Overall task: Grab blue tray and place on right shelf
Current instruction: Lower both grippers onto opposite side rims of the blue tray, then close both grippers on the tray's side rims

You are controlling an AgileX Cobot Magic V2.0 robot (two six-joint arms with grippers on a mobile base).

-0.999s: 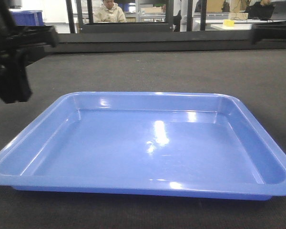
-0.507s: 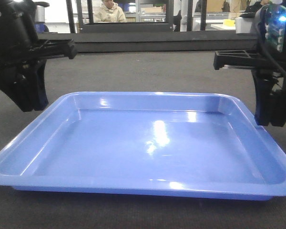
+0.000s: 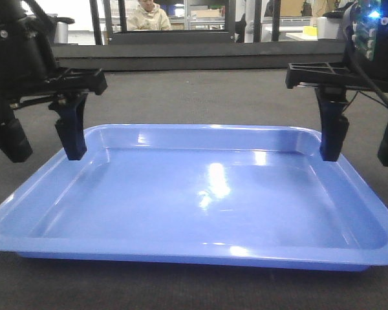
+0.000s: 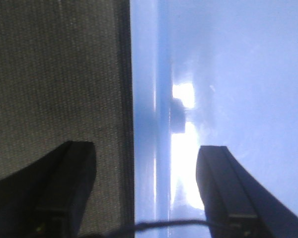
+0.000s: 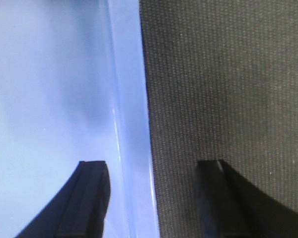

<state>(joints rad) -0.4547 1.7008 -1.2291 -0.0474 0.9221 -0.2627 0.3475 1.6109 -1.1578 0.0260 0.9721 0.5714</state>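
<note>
The blue tray (image 3: 207, 194) lies flat on the worktop (image 3: 200, 97) and fills the near half of the front view. It is a shallow rectangle of glossy periwinkle plastic with rounded corners and a flared rim, and its floor mirrors white ceiling glare.

At its 9 o'clock rim the left gripper (image 3: 42, 148) hangs with its matte black jaws wide apart. The left wrist view (image 4: 144, 193) shows one finger over the tray's floor and the other over the worktop. At the 3 o'clock rim the right gripper (image 3: 361, 152) straddles the edge the same way, jaws wide (image 5: 154, 203). Whether any finger touches the plastic cannot be told.

The worktop is dark grey with a fine woven grain like carpet.

At 12 o'clock, beyond its far edge, dark upright posts (image 3: 97, 19) frame a seated person (image 3: 147, 16) in a pale top. A yellow object (image 3: 310, 30) sits at about 1 o'clock.
</note>
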